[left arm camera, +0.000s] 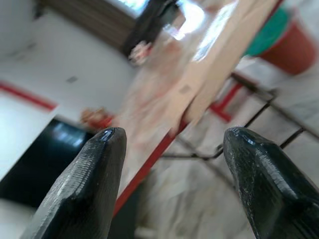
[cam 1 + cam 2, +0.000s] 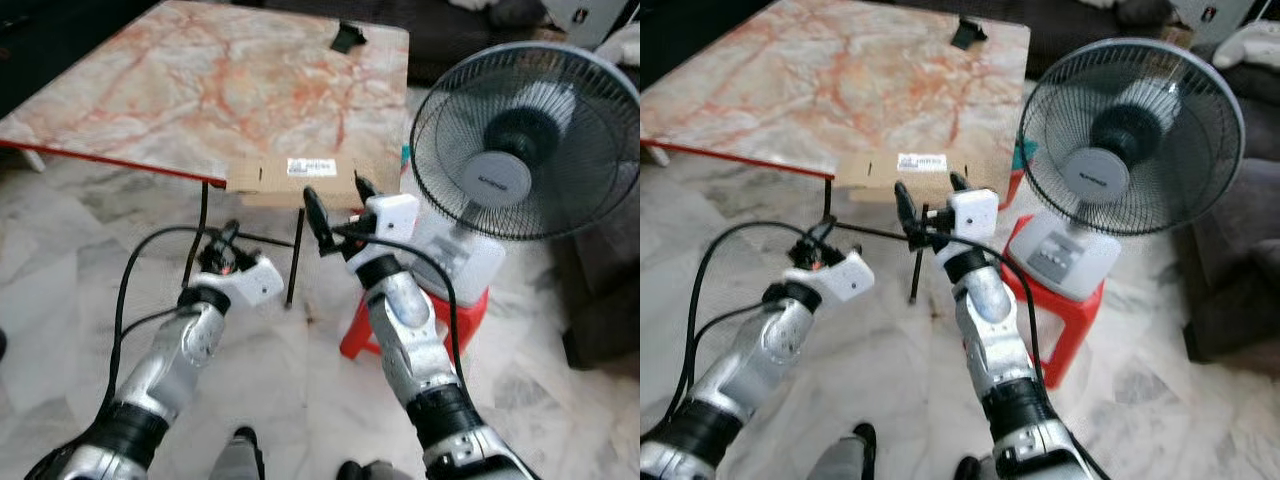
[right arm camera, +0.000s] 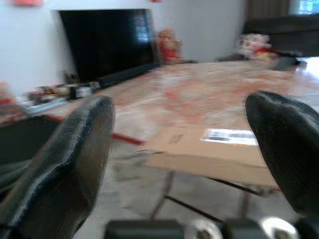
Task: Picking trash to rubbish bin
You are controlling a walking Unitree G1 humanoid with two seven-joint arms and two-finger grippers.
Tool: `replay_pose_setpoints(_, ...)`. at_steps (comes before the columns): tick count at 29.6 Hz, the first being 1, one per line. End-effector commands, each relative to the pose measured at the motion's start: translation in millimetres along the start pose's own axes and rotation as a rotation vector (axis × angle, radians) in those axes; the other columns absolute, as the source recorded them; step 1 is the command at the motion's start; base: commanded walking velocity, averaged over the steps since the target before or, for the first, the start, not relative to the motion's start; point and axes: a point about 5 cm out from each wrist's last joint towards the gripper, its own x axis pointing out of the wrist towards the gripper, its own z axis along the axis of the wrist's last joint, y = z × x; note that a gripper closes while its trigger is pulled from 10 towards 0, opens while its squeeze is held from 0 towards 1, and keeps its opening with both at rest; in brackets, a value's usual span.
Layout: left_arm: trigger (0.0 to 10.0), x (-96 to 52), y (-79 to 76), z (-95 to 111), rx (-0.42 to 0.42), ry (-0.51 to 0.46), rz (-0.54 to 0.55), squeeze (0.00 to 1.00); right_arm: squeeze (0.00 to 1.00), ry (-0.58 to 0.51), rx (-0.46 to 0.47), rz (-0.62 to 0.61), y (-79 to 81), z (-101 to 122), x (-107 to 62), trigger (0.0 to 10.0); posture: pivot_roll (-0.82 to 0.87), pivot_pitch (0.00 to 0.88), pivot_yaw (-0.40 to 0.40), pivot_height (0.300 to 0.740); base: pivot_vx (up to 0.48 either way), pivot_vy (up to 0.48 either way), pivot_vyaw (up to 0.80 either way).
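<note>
Two grippers, the right one raised, before a marble counter [image 2: 200, 90]. Right gripper [image 2: 338, 205]: fingers spread apart, holding nothing, just short of a flat cardboard box [image 2: 300, 178] with a white label, which lies on the counter's near edge and juts past it. Left gripper [image 2: 222, 243]: fingers apart, empty, lower and below the counter's edge. Standing fan [image 2: 525, 150] on a red stool [image 2: 470, 310], right of the counter. Small black item [image 2: 347, 37] at the counter's far edge. Marble floor [image 2: 80, 230].
</note>
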Motion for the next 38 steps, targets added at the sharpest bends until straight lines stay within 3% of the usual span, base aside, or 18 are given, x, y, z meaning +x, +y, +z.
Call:
replay_pose_setpoints(1, 10.0, -1.9, -2.0, -5.3, -0.006, 0.023, -0.003, 0.0, 0.0, -0.004, -0.008, 0.013, 3.8, 2.2, 1.2, 10.0, 0.08, 0.22, -0.076, 0.74, 0.0, 0.0, 0.0)
replay_pose_setpoints(38, 10.0, 0.7, 7.4, -14.2, 0.02, 0.023, 0.04, 0.0, 0.0, 0.005, -0.018, 0.028, 4.7, 0.8, 7.5, 10.0, 0.08, 0.142, -0.063, 0.74, 0.241, 0.0, 0.0)
